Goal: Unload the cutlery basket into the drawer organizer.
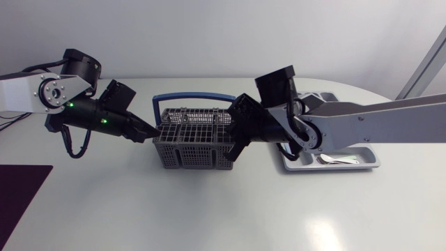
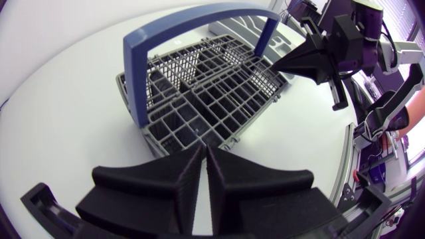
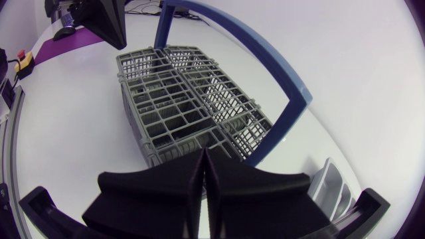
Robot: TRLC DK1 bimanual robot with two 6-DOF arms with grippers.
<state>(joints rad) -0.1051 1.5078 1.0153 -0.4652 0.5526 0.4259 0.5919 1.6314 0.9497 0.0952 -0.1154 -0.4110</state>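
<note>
From overhead, the cutlery basket [image 1: 195, 143] is sitting in the middle of the table [image 1: 209, 216], its blue handle [image 1: 191, 97] arching over the grey grid. My left gripper [image 1: 153, 134] is coming in from the left and pointing at the basket's left end, with its tip just beside the wall. My right gripper [image 1: 235, 150] is angling down at the basket's right end. The drawer organizer [image 1: 371, 164] is lying behind my right arm, well apart from the basket, and a piece of silver cutlery [image 1: 339, 160] is lying in its front compartment. Over to the left wrist: my left gripper [image 2: 204, 151] is showing both fingers pressed tight together, nothing between them. The basket [image 2: 206, 99] is sitting just ahead of the tip with the handle [image 2: 192, 23] standing upright over it. My right gripper [image 2: 282, 64] is poking in at the far rim, closed to a point; I cannot tell whether it is touching. Now the right wrist: my right gripper [image 3: 203, 154] is squeezed closed on nothing, its tip right at the near wall of the basket [image 3: 186, 106]. My left gripper [image 3: 106, 23] is hanging over the far end, and a corner of the organizer [image 3: 329, 186] is peeking out beside my fingers.
</note>
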